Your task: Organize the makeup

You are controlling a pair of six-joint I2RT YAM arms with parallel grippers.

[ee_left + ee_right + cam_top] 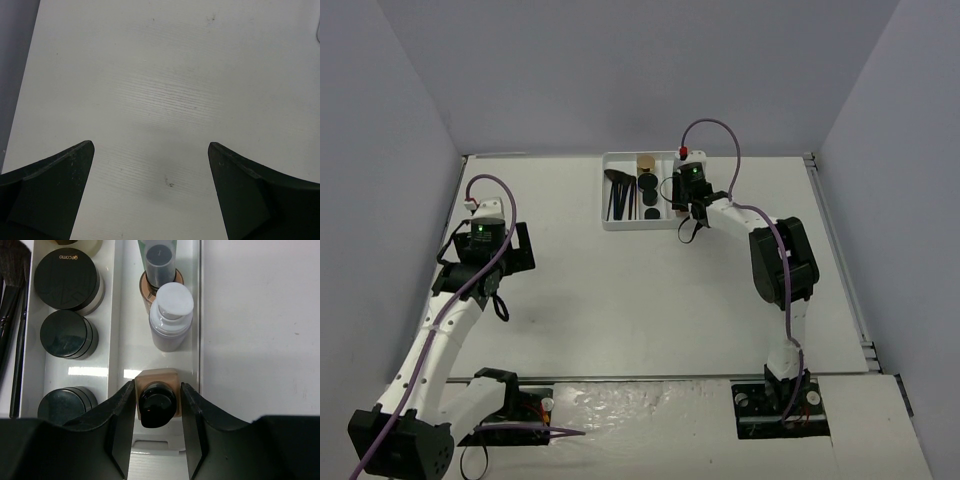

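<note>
- Two fingers of R gripper pinch a tan bottle w/ black cap, one finger pressed against each side of its body.
- Tan bottle sits in the right-hand compt of the white tray, at the near end, just beside the outer wall.
- Same compt, next one along: pale bottle w/ white cap, near the tan bottle but apart from it.
- Past that: pale green bottle w/ dark cap, w/ something tan right behind it; touching or only beside, can't tell.
- Middle compt: three round black compacts in a row, the far one w/ small gold lettering on its lid. Gold-tan jar sits at the far end of that row.
- Left compt: thin black brushes lying lengthwise.
- Tray stands toward the far side of the white surface, R arm stretched out to it.
- L gripper is spread wide, only bare surface showing btwn its fingers. It hangs over the left part of the surface, well apart from tray.
</note>
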